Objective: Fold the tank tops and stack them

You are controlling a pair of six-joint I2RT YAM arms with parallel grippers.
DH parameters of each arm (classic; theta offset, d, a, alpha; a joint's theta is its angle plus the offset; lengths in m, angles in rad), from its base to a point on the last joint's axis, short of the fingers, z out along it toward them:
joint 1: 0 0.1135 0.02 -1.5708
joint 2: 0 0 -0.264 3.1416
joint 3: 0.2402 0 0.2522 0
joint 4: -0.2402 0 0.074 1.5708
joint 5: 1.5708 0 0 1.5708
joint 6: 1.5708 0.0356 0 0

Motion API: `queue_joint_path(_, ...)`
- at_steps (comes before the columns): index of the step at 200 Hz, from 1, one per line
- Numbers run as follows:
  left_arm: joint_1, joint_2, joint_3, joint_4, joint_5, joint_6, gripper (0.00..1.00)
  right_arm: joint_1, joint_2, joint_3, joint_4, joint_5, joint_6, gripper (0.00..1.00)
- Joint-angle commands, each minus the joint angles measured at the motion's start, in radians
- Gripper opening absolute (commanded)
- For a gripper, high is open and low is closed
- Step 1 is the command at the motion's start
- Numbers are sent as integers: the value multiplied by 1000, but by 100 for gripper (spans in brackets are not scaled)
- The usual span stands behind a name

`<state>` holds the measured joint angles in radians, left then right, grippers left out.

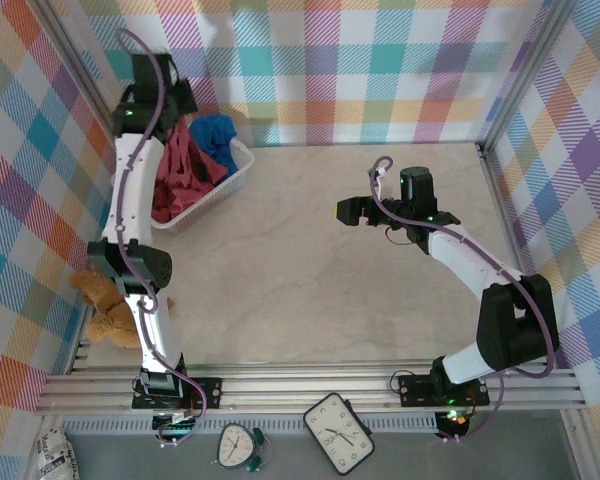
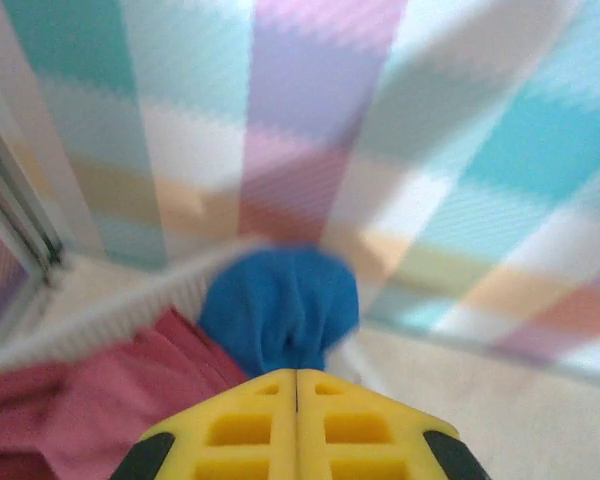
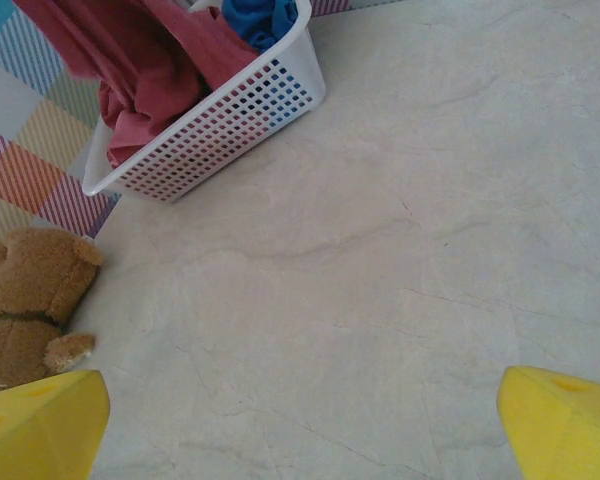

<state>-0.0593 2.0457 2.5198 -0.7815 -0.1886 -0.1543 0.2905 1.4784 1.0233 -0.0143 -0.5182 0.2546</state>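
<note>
The step in hand looks like the first pick: getting a top out of the white basket [image 1: 237,168], which sits at about ten o'clock on the bench [image 1: 330,300]. The left hand [image 1: 178,122] is over the basket with its fingers pressed together. A fold of a dark red tank top [image 1: 175,175] rises toward it, so it appears to pinch that cloth, and the left wrist view shows fabric right by the fingertips. The blue tank top [image 1: 216,135] lies bunched at the basket's twelve o'clock end, just beyond the fingers. The right hand [image 1: 352,210] hovers near the bench's middle, fingers spread wide and holding nothing.

Nothing is folded or stacked yet. Next, I judge, the left arm must lift the red top clear toward four o'clock and spread it flat, without dragging out the blue one.
</note>
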Motion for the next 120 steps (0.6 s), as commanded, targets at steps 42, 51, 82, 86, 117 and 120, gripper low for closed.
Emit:
queue_joint_path(42, 22, -41, 217, 308, -59, -78, 0, 6, -3, 41, 48, -39, 11, 99)
queue_joint_path(51, 23, -52, 224, 352, -38, -94, 0, 7, -7, 40, 57, -44, 11, 99)
queue_joint_path(82, 0, -81, 271, 419, 89, -162, 0, 6, -17, 26, 84, -47, 14, 99)
queue_joint_path(86, -8, -86, 276, 419, 103, -162, 0, 6, -18, 25, 87, -46, 15, 99)
queue_joint_path(117, -80, -142, 279, 427, 207, -172, 0, 7, -33, 14, 103, -42, 15, 99)
queue_joint_path(120, -87, -148, 279, 430, 214, -170, 0, 7, -36, 12, 104, -42, 14, 99)
